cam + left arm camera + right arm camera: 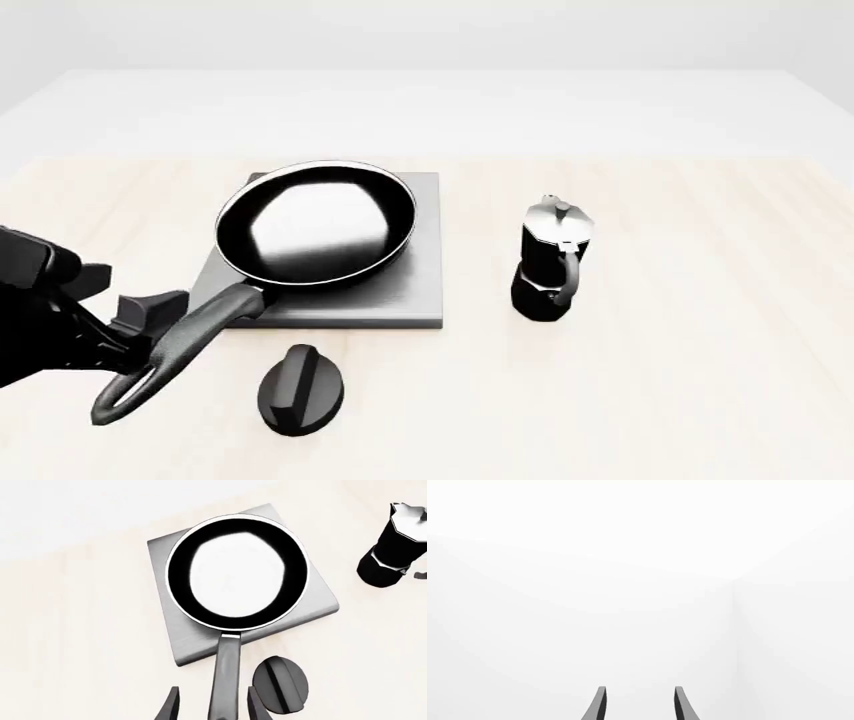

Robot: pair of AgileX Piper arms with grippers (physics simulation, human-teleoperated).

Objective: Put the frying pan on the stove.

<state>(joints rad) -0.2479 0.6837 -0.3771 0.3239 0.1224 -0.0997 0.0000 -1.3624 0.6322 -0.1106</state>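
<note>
The black frying pan [316, 225] sits on the grey stove [400, 295], its bowl over the plate and its long handle [187, 335] reaching out past the stove's near left corner. In the left wrist view the frying pan [237, 572] covers most of the stove [193, 645]. My left gripper [212, 688] is open, its fingers on either side of the handle with a gap on each side. From the front the left gripper [147, 320] is seen low at the handle's middle. My right gripper [638, 689] is open, holds nothing, and faces a blank white background.
A black moka pot [550, 262] with a silver lid stands right of the stove. A small black oval knob [302, 390] lies in front of the stove, close to the pan handle's right side; the knob [280, 684] sits beside my left gripper's right finger.
</note>
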